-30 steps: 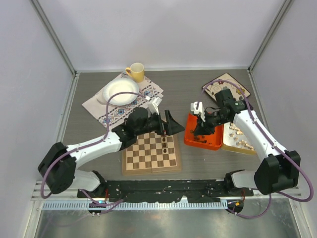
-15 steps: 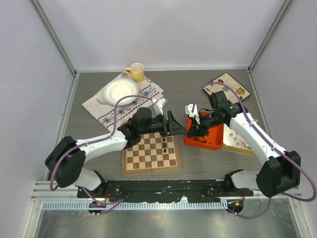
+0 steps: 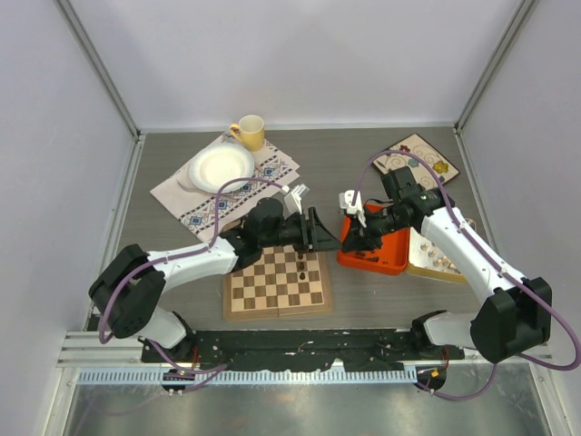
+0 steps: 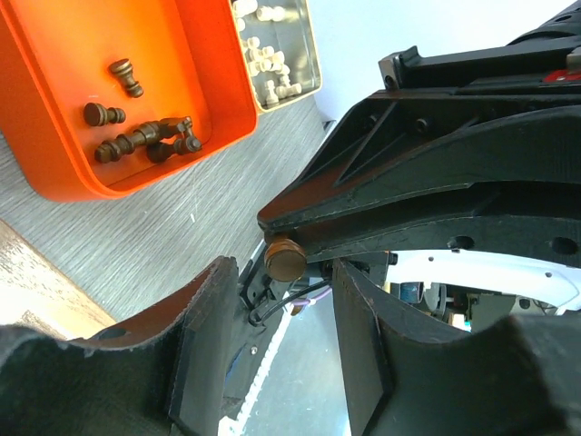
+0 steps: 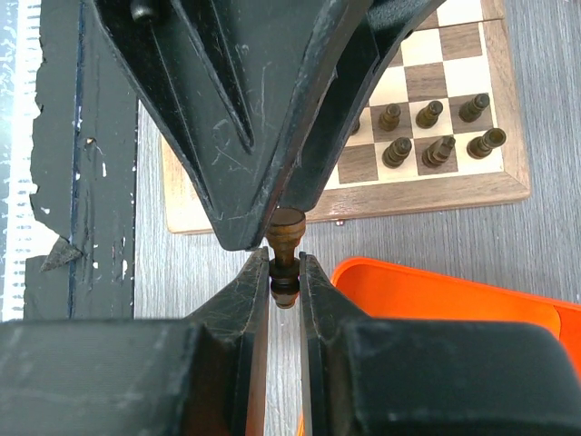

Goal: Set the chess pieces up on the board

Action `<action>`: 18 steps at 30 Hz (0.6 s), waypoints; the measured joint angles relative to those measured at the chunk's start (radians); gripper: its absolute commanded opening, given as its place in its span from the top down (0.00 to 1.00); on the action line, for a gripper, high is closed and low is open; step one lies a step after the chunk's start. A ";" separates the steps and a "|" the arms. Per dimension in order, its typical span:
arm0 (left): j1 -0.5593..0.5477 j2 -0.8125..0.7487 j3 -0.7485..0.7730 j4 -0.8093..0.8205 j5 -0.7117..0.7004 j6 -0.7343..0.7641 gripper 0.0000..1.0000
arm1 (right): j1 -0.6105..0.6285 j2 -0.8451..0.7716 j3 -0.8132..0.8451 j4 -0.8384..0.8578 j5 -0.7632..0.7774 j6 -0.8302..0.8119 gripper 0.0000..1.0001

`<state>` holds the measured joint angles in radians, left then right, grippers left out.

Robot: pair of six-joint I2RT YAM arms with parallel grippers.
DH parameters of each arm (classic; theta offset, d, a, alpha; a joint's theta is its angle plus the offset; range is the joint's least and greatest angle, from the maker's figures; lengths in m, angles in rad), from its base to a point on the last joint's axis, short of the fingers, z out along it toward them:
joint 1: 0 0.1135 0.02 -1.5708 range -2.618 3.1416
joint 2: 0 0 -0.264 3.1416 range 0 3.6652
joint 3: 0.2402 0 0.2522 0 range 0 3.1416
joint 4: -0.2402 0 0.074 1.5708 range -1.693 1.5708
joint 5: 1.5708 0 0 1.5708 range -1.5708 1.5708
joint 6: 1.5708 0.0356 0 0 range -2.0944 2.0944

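Dark chess piece, pinched in right tool

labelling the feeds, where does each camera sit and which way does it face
Top external: above and behind the arms, looking down on the table; both show, left gripper facing right gripper between board and orange tray.
Left wrist: on the left arm, looking past its own fingers at the right gripper holding a dark piece, tray behind.
Right wrist: looking past its own fingers, shut on that piece, at the left gripper and board.
Shared: both wrist views show the piece and the tray.
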<state>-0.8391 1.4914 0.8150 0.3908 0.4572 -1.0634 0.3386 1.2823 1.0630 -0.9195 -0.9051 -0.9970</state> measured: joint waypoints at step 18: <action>-0.004 0.017 0.015 -0.017 0.000 0.005 0.74 | 0.008 0.000 0.000 0.000 -0.014 0.005 0.95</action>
<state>-0.8433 1.5082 0.8303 0.3740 0.4576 -1.0580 0.3462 1.2823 1.0630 -0.9199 -0.9188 -0.9916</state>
